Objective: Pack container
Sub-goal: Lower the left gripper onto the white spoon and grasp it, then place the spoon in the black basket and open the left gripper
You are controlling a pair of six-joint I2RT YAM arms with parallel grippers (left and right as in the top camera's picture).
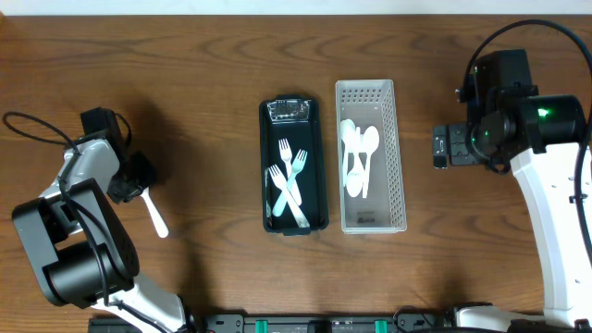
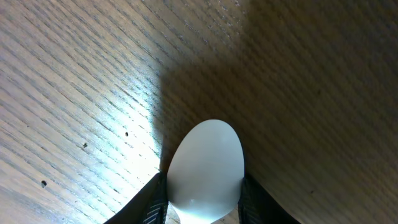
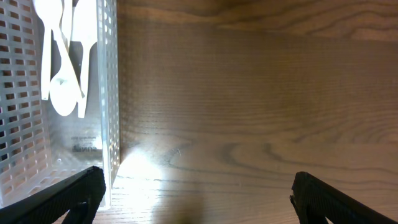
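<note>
My left gripper [image 1: 139, 185] is at the table's left side, shut on a white plastic spoon [image 1: 154, 214]. In the left wrist view the spoon's bowl [image 2: 206, 165] sits between my fingers [image 2: 202, 199], just above the wood. A black tray [image 1: 319, 176] in the middle holds several white forks [image 1: 289, 183]. A white perforated basket [image 1: 396, 166] next to it holds several white spoons [image 1: 359, 155]. My right gripper [image 1: 442, 148] is open and empty over bare wood right of the basket. The basket's wall [image 3: 107, 93] shows at the left of the right wrist view.
A black cable [image 1: 32, 129] loops along the left arm. The right arm's white link [image 1: 564, 231] runs down the right edge. Bare wood lies between the left arm and the black tray.
</note>
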